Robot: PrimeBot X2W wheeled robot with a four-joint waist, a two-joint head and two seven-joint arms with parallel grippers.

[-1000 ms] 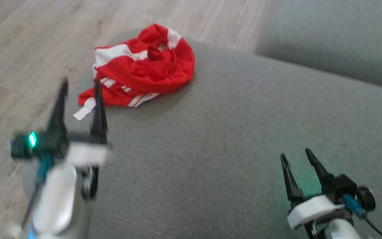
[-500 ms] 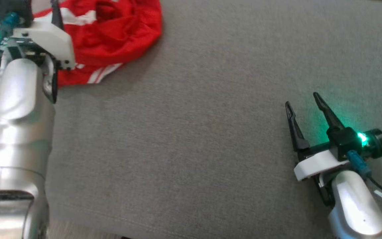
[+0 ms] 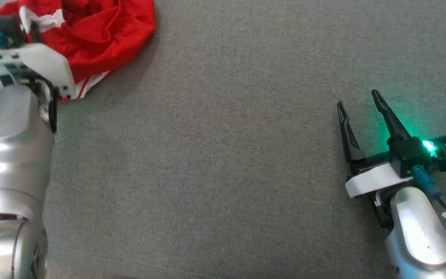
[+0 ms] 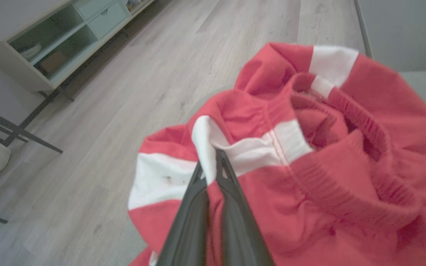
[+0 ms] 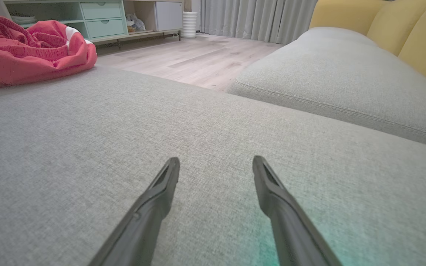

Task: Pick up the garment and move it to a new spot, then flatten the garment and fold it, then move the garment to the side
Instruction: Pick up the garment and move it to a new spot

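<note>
- Garment (image 3: 103, 35) sits bunched in a heap at the far left corner of the grey sofa seat (image 3: 227, 135); it is red with white stripes, and I can see a ribbed elastic band along one opening.
- Left hand (image 4: 213, 162) is clamped on the garment: in my left wrist view both dark fingers lie pressed together with a white fold of cloth pinched between them near the tips.
- From the head camera, the left arm's white wrist housing covers the near edge of the heap.
- Right hand (image 3: 357, 99) has its two fingers spread wide with nothing between them; it is at the right side of the seat, well apart from the garment.
- I cannot tell whether its fingertips touch the fabric of the seat.
- A green light (image 3: 427, 146) glows on the right wrist and tints the seat beside it.
- Beyond the seat's edge, my wrist cameras show pale wooden floor (image 4: 124, 74), a low shelf unit with drawers (image 5: 102, 18), grey curtains (image 5: 257, 18), a second grey cushion (image 5: 327, 81) and yellow back cushions (image 5: 412, 33).
</note>
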